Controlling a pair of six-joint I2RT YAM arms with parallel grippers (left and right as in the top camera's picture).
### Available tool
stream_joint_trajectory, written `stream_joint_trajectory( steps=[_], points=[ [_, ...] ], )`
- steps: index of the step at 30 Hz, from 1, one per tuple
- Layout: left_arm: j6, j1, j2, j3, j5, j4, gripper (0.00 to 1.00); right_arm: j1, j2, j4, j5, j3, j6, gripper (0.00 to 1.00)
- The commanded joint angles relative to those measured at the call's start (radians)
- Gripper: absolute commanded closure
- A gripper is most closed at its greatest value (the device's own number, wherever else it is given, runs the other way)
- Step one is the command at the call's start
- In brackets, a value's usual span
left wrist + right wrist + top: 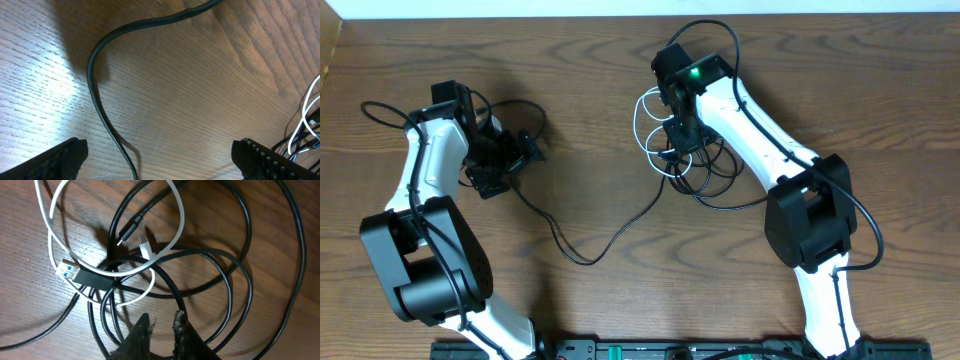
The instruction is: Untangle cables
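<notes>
Hovering low at the near edge of the right wrist view, the right gripper (162, 322) has its jaws narrowly parted, with only a slim gap and nothing visibly pinched between them. Just beyond its tips lies the heap: the thin black cables (231, 287) coil in overlapping loops, and the shorter white cable (145, 249) rings across them. A blue-tongued USB plug (67, 269) pokes out at the left of the knot.

In the left wrist view, the left gripper (157, 150) has its jaws spread wide and empty. One long black strand (95, 100) curves along the dark wooden desk (880, 80) between them, touching neither finger.

As I judge it, the work is at its start, since no cord has been drawn free and the step in hand is choosing a strand. The next move calls for closing on a single loop, probably the white one since it rides high. It should be lifted out slowly so the black coils do not cinch.

Only the right wrist camera resolves which cord crosses which, and where the plug ends sit. Only the overhead shows that the strand under the left arm runs in a long sag back to the heap under the right arm. It also shows the two arms standing well apart.
</notes>
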Motion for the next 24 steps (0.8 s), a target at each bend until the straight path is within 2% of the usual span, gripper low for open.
stream_joint_trajectory(
  steps=[1,9,14,19,24],
  points=[
    [-0.006,0.004,0.006,-0.002,-0.009,-0.003,0.02,0.002,-0.023,-0.002,0.018,-0.015,0.015,0.84],
    [-0.006,0.004,0.006,-0.002,-0.009,-0.003,0.02,-0.005,-0.023,0.043,0.018,-0.122,0.086,0.79],
    [-0.006,0.004,0.006,-0.002,-0.009,-0.003,0.02,-0.005,-0.023,0.126,0.019,-0.224,0.126,0.8],
    [-0.006,0.004,0.006,-0.002,-0.009,-0.003,0.02,-0.014,-0.023,0.145,0.03,-0.201,0.125,0.8],
    [-0.006,0.004,0.006,-0.002,-0.009,-0.003,0.02,-0.015,-0.027,0.051,0.031,-0.018,0.125,0.61]
  ],
)
